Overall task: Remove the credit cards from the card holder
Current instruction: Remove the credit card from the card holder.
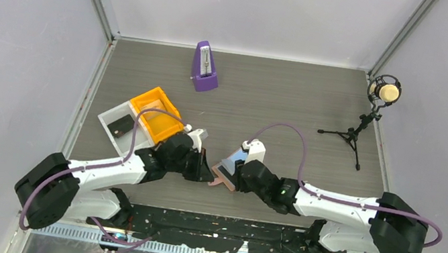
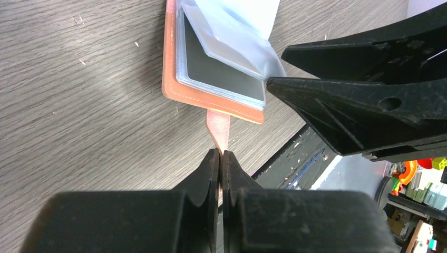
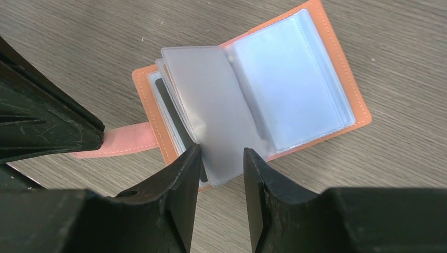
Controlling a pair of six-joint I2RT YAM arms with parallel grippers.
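Observation:
The salmon-tan card holder (image 3: 337,68) lies spread open on the table, its clear plastic sleeves fanned; it also shows in the top view (image 1: 226,171) and the left wrist view (image 2: 174,79). A dark grey card (image 3: 174,113) sits inside a left-hand sleeve and shows as a grey face in the left wrist view (image 2: 221,66). My left gripper (image 2: 221,154) is shut on the holder's side tab (image 2: 219,126). My right gripper (image 3: 221,153) is open, its jaws either side of the near edge of an upturned sleeve (image 3: 211,110), with the left fingertip by the dark card's corner.
An orange tray (image 1: 156,114) sits beside a white box (image 1: 114,124) at the left. A purple metronome (image 1: 205,67) stands at the back. A microphone on a small tripod (image 1: 373,113) stands at the right. The table's near edge runs just in front of the holder.

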